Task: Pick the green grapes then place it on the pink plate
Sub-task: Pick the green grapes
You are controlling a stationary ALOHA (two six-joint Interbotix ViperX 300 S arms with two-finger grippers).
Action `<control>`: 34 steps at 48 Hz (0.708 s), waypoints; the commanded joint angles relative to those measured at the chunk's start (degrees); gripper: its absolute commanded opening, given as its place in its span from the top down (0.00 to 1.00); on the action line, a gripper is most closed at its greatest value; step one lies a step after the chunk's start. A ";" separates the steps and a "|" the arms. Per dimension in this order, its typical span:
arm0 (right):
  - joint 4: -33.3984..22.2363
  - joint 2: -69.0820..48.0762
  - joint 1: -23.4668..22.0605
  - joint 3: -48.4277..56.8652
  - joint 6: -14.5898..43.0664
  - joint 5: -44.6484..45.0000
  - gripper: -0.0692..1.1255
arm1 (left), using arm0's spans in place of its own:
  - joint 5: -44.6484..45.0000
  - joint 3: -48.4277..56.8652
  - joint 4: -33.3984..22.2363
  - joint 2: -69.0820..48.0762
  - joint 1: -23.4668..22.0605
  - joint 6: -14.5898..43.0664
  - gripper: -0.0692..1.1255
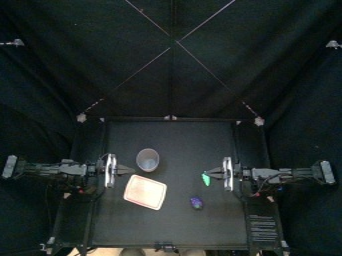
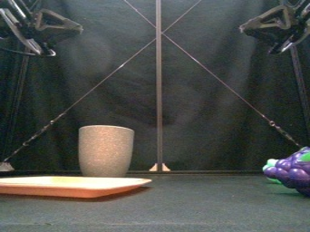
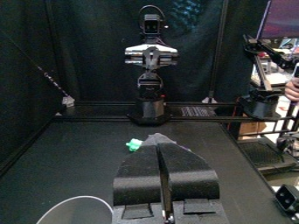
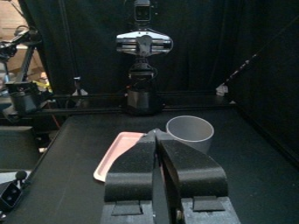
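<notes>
Green grapes (image 1: 207,179): small bright-green cluster. It is too small to make out single berries.
Grapes, place: on the bare tabletop (image 1: 174,140), right of centre, just left of the right claw and not touching it. They are well apart from the tray. They show partly in the front view.
Tray (image 1: 146,190): flat and pink, left of centre toward the near edge, with nothing on it.
Cup (image 1: 148,158): grey and speckled, standing upright just beyond the tray's far edge.
Purple grapes (image 1: 197,202): dark purple bunch between the tray and the green grapes, nearer the front edge than either. They touch neither.
Left claw (image 3: 159,138): jaws pressed together with nothing between them. It is held above the tabletop at the left side, pointing toward the middle. The cup rim is close below it.
Right claw (image 4: 158,133): jaws together and holding nothing. It is held above the tabletop at the right side, facing the tray and cup.
Arms: both come in level from their own sides, and neither touches any object.
</notes>
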 commanded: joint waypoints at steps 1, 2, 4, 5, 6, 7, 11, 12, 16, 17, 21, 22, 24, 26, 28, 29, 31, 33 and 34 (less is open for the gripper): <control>1.05 1.58 -0.62 0.26 0.44 1.58 0.79 | 4.92 -2.11 -0.79 0.44 0.18 -0.26 0.84; 1.49 1.85 -0.88 0.26 0.53 2.64 0.79 | 5.63 -2.20 -0.97 0.53 0.26 -0.26 0.85; 2.20 2.64 -1.49 0.18 0.97 5.36 0.79 | 6.68 -2.29 -1.23 0.44 0.53 -0.26 0.85; 2.64 3.08 -1.93 0.09 1.14 6.86 0.79 | 7.12 -2.37 -1.32 0.44 0.62 -0.26 0.85; 2.90 3.60 -2.46 0.00 1.32 8.26 0.79 | 7.47 -2.37 -1.49 0.44 0.62 -0.26 0.85; 3.52 4.39 -3.25 -0.18 1.58 10.11 0.79 | 7.73 -2.37 -1.67 0.44 0.79 -0.18 0.85; 5.10 6.24 -4.31 -0.53 2.29 14.06 0.79 | 8.17 -2.37 -2.02 0.44 1.32 -0.09 0.85; 5.45 6.59 -4.48 -0.62 2.46 14.94 0.78 | 8.35 -2.29 -2.02 0.44 1.49 -0.09 0.85; 8.00 8.17 -5.01 -0.70 2.90 17.05 0.77 | 8.61 -2.11 -2.02 0.44 2.29 -0.09 0.85; 8.70 8.35 -5.10 -0.70 2.90 17.40 0.77 | 8.79 -2.02 -2.02 0.35 2.46 -0.09 0.85; 12.30 8.88 -5.71 -0.53 2.99 18.72 0.72 | 9.14 -1.85 -2.02 0.35 2.99 -0.09 0.85; 13.27 8.96 -5.98 -0.53 2.99 18.90 0.70 | 9.23 -1.76 -2.02 0.44 3.16 -0.09 0.85; 15.73 9.05 -6.77 -0.18 2.99 19.51 0.64 | 9.23 -1.67 -2.02 0.44 3.34 -0.09 0.85; 17.58 9.14 -7.47 -0.09 2.99 20.21 0.58 | 9.23 -1.58 -2.02 0.44 3.43 -0.09 0.85; 19.42 9.14 -8.00 0.09 2.99 21.01 0.52 | 9.23 -1.41 -2.02 0.44 3.60 -0.09 0.85; 20.21 9.14 -8.26 0.18 2.99 21.45 0.48 | 9.23 -1.41 -2.02 0.35 3.60 -0.09 0.85; 21.71 9.05 -8.61 0.35 2.99 22.32 0.40 | 9.32 -1.41 -2.02 0.44 3.69 -0.09 0.85; 23.03 9.05 -8.79 0.44 2.99 23.38 0.34 | 9.32 -1.23 -2.02 0.44 3.78 -0.09 0.85; 23.91 9.05 -8.88 0.53 2.99 24.26 0.30 | 9.32 -1.23 -2.02 0.44 3.69 -0.09 0.85</control>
